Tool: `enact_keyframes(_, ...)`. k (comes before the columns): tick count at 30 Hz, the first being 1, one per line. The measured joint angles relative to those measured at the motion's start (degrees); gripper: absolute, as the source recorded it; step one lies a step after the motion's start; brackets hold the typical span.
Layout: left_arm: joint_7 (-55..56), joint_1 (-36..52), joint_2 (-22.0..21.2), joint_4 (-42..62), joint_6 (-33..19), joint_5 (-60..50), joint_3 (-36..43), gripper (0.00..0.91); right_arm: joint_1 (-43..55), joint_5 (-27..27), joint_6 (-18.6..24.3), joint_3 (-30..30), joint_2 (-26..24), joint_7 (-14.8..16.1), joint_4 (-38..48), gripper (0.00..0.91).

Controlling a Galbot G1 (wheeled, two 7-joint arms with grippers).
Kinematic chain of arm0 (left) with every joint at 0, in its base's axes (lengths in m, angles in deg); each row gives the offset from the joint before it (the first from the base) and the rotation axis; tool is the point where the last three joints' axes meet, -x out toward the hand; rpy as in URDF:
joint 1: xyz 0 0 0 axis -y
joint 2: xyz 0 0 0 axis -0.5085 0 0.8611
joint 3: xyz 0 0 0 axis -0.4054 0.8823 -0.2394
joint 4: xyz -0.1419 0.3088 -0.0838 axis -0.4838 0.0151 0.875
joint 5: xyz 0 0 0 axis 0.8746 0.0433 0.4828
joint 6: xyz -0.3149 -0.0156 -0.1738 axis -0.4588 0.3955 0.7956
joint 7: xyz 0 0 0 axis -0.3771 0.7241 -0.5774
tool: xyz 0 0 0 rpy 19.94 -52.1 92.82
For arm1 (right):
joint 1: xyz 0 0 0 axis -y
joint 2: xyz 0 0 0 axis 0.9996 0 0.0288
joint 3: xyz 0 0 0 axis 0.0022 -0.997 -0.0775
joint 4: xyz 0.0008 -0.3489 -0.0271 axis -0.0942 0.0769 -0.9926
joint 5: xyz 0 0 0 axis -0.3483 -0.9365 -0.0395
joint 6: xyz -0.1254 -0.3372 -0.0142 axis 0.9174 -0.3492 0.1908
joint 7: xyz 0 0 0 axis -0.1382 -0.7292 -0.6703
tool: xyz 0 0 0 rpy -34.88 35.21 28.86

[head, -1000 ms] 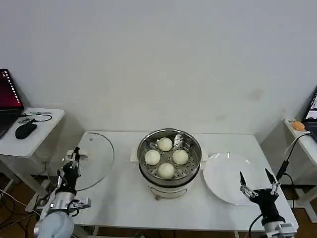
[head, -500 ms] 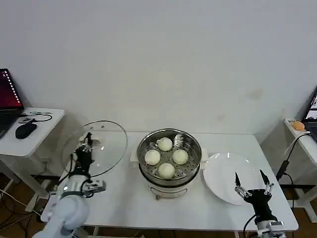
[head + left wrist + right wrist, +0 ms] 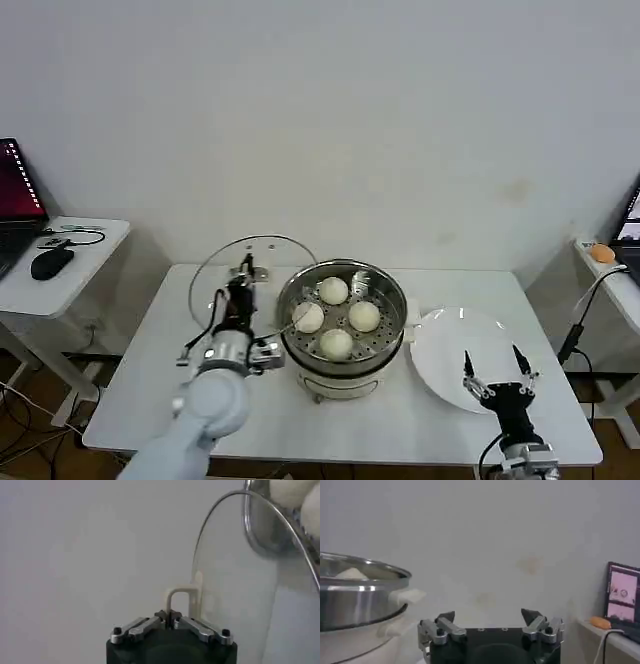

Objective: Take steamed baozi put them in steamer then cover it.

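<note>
Fingers of the left gripper (image 3: 171, 615) grasp the cover (image 3: 240, 281) handle, partly hiding its rim; right gripper (image 3: 497, 372) hangs released. Four steamed baozi (image 3: 335, 342) sit in one steamer (image 3: 343, 318).

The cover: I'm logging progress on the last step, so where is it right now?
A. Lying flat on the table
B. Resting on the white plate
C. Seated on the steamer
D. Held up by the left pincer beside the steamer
D. The left pincer is shut on the handle of the cover, which is held roughly level off the table beside the open steamer, with four baozi uncovered.
</note>
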Motion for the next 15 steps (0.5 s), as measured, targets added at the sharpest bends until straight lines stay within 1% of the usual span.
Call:
enact_keyframes(10,-5.72,2.54,-10.32,4.28,1.12,-9.68,4.45,0.0,0.42,-1.26,-0.57,-1.01,0.84,-0.55,-0.12,0.907)
enact_keyframes(15,-6.96,2.68,-14.34,6.14,1.41,-13.32,5.25,0.0,0.71,-1.7,-0.52,-1.62,0.88,-0.63,0.42,0.907)
